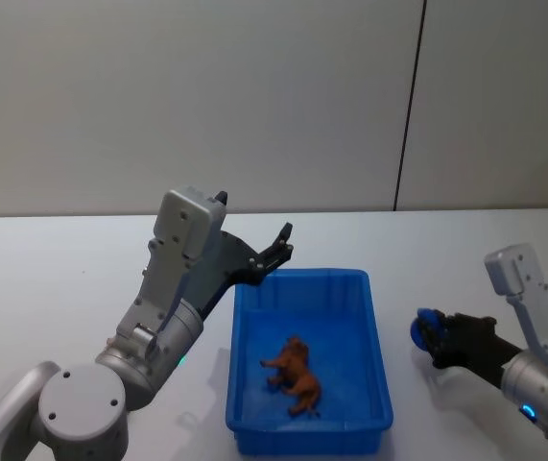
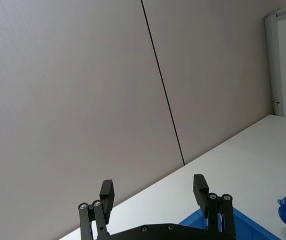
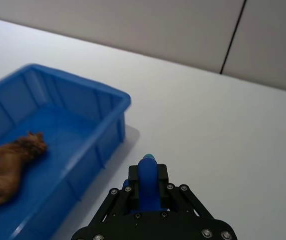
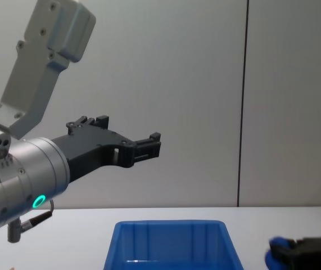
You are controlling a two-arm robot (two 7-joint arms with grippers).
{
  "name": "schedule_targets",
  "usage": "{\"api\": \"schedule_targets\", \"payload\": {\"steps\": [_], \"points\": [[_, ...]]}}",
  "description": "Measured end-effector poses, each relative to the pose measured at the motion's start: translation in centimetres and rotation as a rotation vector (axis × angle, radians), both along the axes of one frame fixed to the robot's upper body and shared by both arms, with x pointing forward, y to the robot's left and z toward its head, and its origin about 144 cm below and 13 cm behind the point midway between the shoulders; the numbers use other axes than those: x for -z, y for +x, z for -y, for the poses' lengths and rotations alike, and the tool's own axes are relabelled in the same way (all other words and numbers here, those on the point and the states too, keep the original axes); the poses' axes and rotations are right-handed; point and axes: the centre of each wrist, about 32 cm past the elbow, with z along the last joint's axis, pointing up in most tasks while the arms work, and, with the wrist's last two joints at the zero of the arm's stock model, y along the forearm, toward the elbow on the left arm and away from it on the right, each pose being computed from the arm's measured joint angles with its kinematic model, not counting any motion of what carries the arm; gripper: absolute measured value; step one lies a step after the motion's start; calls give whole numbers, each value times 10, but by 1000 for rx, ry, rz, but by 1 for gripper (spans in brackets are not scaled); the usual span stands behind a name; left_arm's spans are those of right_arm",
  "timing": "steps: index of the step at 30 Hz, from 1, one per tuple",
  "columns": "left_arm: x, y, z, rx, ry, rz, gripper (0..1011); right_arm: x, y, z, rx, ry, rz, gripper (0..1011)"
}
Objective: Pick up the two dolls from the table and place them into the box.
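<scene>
Half done, by my reading: the reddish-brown doll (image 1: 295, 376) lies in the box (image 1: 381, 365), toward its near end. Right of the box, low over the table (image 1: 446, 259), the right gripper (image 1: 432, 336) is clamped on a small blue toy (image 3: 148, 185), seemingly the second doll, not yet delivered. The left gripper (image 1: 283, 245) hangs wide open and empty above the box's far left corner

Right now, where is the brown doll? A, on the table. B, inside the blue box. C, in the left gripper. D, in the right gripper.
B: the brown doll lies inside the blue box; the left gripper is open, the right gripper shut on a blue toy.
</scene>
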Motion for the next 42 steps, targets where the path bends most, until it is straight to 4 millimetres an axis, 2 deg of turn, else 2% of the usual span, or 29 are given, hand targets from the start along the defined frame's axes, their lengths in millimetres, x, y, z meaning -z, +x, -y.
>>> {"api": "schedule_targets", "payload": {"steps": [14, 23, 26, 27, 29, 30, 32, 33, 38, 42], "points": [[0, 0, 0, 0, 0, 0, 1001, -28, -4, -27, -151, 63, 105, 135], [0, 0, 0, 0, 0, 0, 1001, -33, -9, -51, -261, 63, 101, 87], [0, 0, 0, 0, 0, 0, 1001, -31, -12, -61, -290, 54, 89, 177], [0, 0, 0, 0, 0, 0, 1001, -31, -13, -62, -295, 52, 87, 177], [0, 0, 0, 0, 0, 0, 1001, -30, -13, -66, -304, 45, 85, 279], [0, 0, 0, 0, 0, 0, 1001, -30, -13, -66, -304, 45, 85, 279], [0, 0, 0, 0, 0, 0, 1001, -29, -14, -68, -309, 39, 83, 358], [0, 0, 0, 0, 0, 0, 1001, -28, -14, -68, -309, 36, 82, 420], [0, 0, 0, 0, 0, 0, 1001, -27, -14, -68, -299, 30, 89, 541], [0, 0, 0, 0, 0, 0, 1001, -27, -13, -63, -278, 28, 101, 693]]}}
